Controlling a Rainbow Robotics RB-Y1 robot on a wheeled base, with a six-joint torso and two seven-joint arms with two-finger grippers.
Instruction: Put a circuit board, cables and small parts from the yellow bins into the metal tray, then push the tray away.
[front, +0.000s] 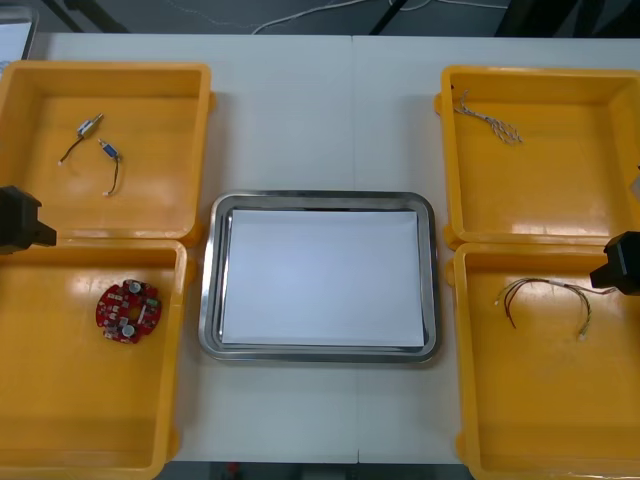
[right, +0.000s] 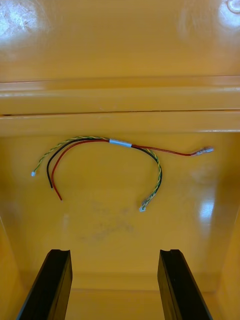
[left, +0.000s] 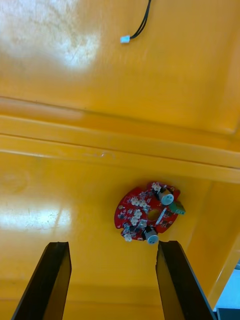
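A round red circuit board (front: 127, 311) lies in the near left yellow bin (front: 60, 440). My left gripper (front: 28, 222) hangs at that bin's far edge. In the left wrist view it (left: 112, 245) is open, and the board (left: 147, 212) lies just ahead of one finger. A red and yellow cable (front: 545, 297) lies in the near right bin (front: 540, 430). My right gripper (front: 620, 262) hovers at that bin's outer far corner. It (right: 114, 254) is open and holds nothing, with the cable (right: 120, 143) on the bin floor ahead of it. The metal tray (front: 318, 197), white inside, sits between the bins.
The far left bin (front: 150, 75) holds two small metal parts (front: 92, 127) with thin black cables (left: 137, 27). A twisted cable (front: 488, 122) lies in the far right bin (front: 560, 200). Bare table runs beyond the tray to the far edge.
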